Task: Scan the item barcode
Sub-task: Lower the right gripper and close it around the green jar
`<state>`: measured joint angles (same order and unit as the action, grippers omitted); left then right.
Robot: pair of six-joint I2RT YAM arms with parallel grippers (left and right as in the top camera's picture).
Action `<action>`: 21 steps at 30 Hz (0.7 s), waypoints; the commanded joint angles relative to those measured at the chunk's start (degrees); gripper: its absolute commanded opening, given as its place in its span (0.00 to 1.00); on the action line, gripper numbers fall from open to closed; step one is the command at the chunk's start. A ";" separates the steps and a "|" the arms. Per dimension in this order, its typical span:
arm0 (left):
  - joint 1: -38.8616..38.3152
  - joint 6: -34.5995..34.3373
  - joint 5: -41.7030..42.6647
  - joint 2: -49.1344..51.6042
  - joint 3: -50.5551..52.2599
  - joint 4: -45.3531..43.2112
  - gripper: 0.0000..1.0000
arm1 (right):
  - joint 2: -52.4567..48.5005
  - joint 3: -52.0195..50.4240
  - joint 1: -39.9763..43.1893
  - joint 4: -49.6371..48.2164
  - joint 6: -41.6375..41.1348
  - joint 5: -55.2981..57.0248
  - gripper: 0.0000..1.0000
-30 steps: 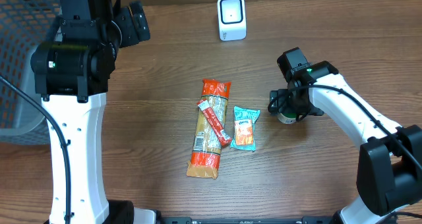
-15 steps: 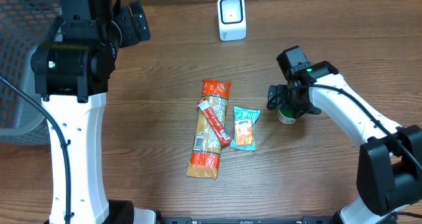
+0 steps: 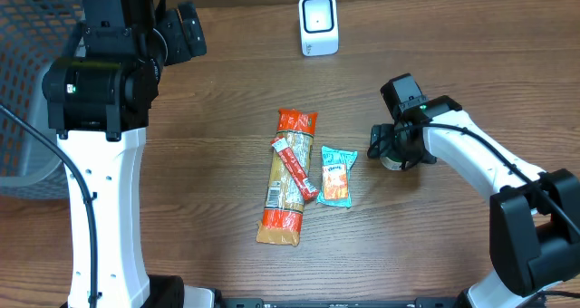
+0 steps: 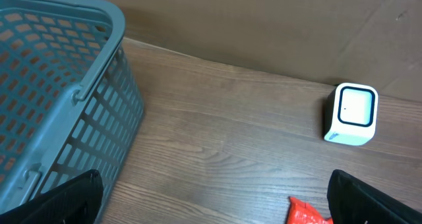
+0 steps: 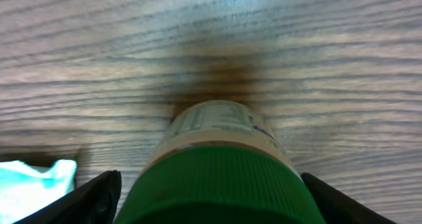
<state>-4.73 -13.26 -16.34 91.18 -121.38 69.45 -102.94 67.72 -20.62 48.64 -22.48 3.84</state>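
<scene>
A small bottle (image 3: 392, 161) with a green cap (image 5: 211, 178) and a white printed label (image 5: 214, 122) stands on the wooden table right of centre. My right gripper (image 5: 211, 201) is down over it, a black finger on each side of the cap. The jaws are open and close to the cap's sides, and no firm grip shows. The white barcode scanner (image 3: 318, 24) stands at the back centre and also shows in the left wrist view (image 4: 351, 113). My left gripper (image 4: 214, 207) hangs high at the back left, wide open and empty.
A long orange snack pack (image 3: 284, 188), a red stick pack (image 3: 295, 168) lying across it and a teal packet (image 3: 336, 176) sit mid-table, left of the bottle. The teal packet's corner (image 5: 33, 184) shows beside my right gripper's left finger. A blue-grey basket (image 3: 27, 72) stands at the far left.
My right gripper has shifted slightly nearer and lower over the bottle, and its jaws have narrowed a little around the cap. The left arm has not moved.
</scene>
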 commanded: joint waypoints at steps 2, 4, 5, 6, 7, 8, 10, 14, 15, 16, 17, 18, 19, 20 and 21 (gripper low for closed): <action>0.22 1.07 -0.59 -0.17 -0.55 -0.02 1.00 | 0.04 -2.78 0.07 -3.78 -0.26 0.15 0.86; 0.22 1.07 -0.59 -0.17 -0.55 -0.02 1.00 | 0.04 -3.45 0.07 -4.81 -0.26 0.17 0.85; 0.22 1.07 -0.59 -0.17 -0.55 -0.02 1.00 | 0.04 -3.65 0.07 -5.07 -0.26 0.17 0.83; 0.22 1.07 -0.59 -0.17 -0.55 -0.02 1.00 | 0.04 -3.67 0.07 -5.09 -0.26 0.17 0.80; 0.22 1.07 -0.59 -0.17 -0.55 -0.02 1.00 | 0.04 -3.67 0.07 -5.11 -0.26 0.15 0.79; 0.22 1.07 -0.59 -0.17 -0.55 -0.02 1.00 | 0.04 -3.67 0.07 -5.11 -0.26 0.15 0.77; 0.22 1.07 -0.59 -0.17 -0.55 -0.02 1.00 | 0.04 -3.67 0.07 -5.05 -0.26 0.15 0.75; 0.22 1.07 -0.59 -0.17 -0.55 -0.02 1.00 | 0.04 -3.65 0.07 -4.26 -0.26 0.15 0.72; 0.22 1.07 -0.59 -0.17 -0.55 -0.02 1.00 | 0.04 -3.67 0.07 -4.20 -0.26 0.15 0.69; 0.22 1.07 -0.59 -0.17 -0.55 -0.02 1.00 | 0.04 -3.67 0.07 -4.17 -0.26 0.15 0.66; 0.22 1.07 -0.59 -0.17 -0.55 -0.02 1.00 | 0.04 -3.65 0.07 -4.20 -0.26 0.15 0.63; 0.22 1.07 -0.59 -0.17 -0.55 -0.02 1.00 | 0.04 -3.65 0.07 -4.22 -0.26 0.15 0.60; 0.22 1.07 -0.59 -0.17 -0.55 -0.02 1.00 | 0.04 -3.56 0.07 -4.22 -0.26 0.15 0.58; 0.22 1.07 -0.59 -0.17 -0.55 -0.02 1.00 | 0.04 -3.32 0.07 -4.04 -0.26 0.13 0.57; 0.22 1.07 -0.59 -0.17 -0.55 -0.02 1.00 | 0.04 -2.86 0.07 -3.37 -0.24 0.13 0.58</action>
<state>-4.73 -13.26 -16.34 91.18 -121.38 69.45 -102.91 64.40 -20.62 44.56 -22.50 3.86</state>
